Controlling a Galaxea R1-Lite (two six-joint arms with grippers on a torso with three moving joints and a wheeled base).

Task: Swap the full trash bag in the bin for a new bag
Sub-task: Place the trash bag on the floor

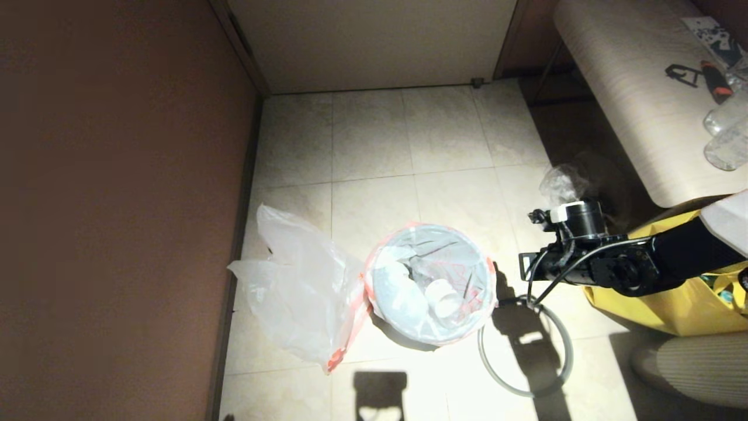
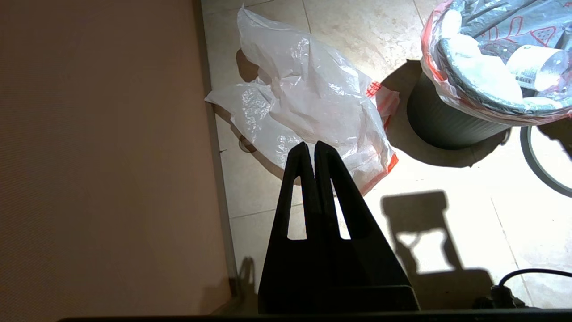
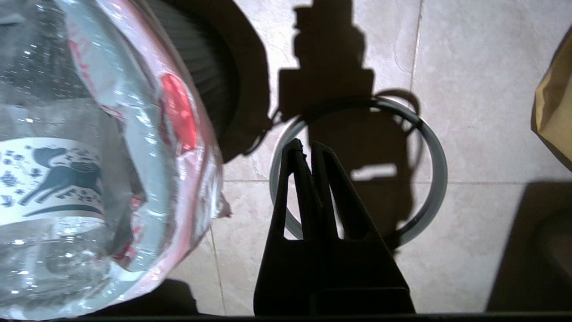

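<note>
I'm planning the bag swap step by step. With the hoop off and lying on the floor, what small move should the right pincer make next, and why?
Probably open the right pincer and move it to the full trash bag's rim: it hangs shut and empty above the grey hoop beside the bin, and the bag still lines that bin.

From here I can make out no word, brand or number clearly enough to read. The new bag, lying on the floor near the wall, carries a small red-orange printed mark that looks like a character, but I cannot tell which. The full trash bag in the bin shows red line drawings, and a bottle inside it bears a dark blue horse figure with small marks around it, no letters I can read.
</note>
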